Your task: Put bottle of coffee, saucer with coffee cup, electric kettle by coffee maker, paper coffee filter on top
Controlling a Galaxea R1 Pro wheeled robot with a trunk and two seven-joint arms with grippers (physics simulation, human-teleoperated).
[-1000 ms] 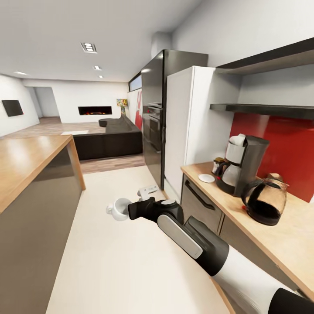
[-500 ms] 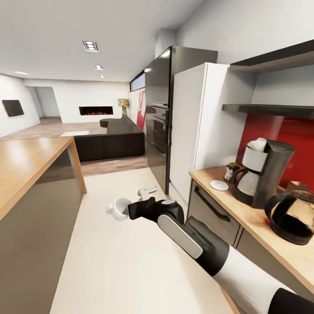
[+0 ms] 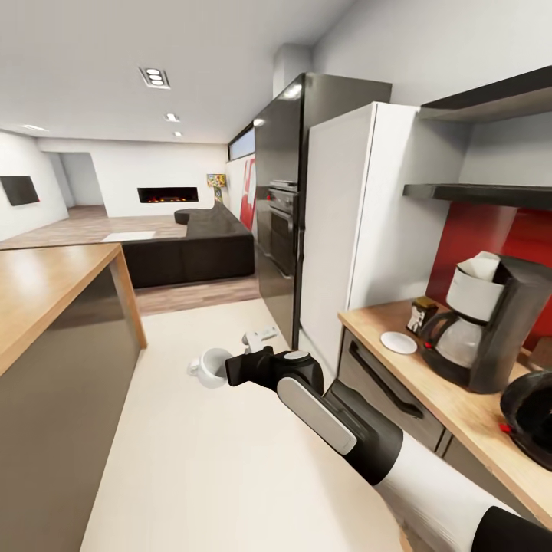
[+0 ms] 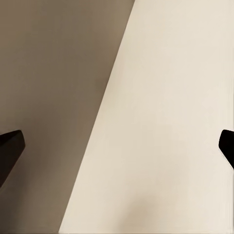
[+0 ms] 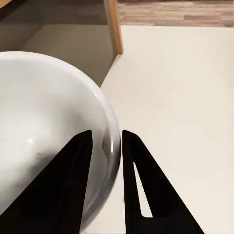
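The right gripper (image 3: 230,369) pinches the white cup (image 3: 208,368) by its rim, over the floor, well apart from the saucer (image 3: 399,342) on the countertop (image 3: 460,406). It looks light, stiff, slippery and breakable, so that thin-wall pinch seems the sensible hold. The left gripper (image 4: 117,146) has its fingers wide, holding nothing.

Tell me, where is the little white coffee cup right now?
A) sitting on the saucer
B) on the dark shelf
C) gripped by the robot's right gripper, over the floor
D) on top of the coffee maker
C: the right gripper pinches the rim of the coffee cup above the pale floor, while the saucer lies bare on the kitchen countertop.
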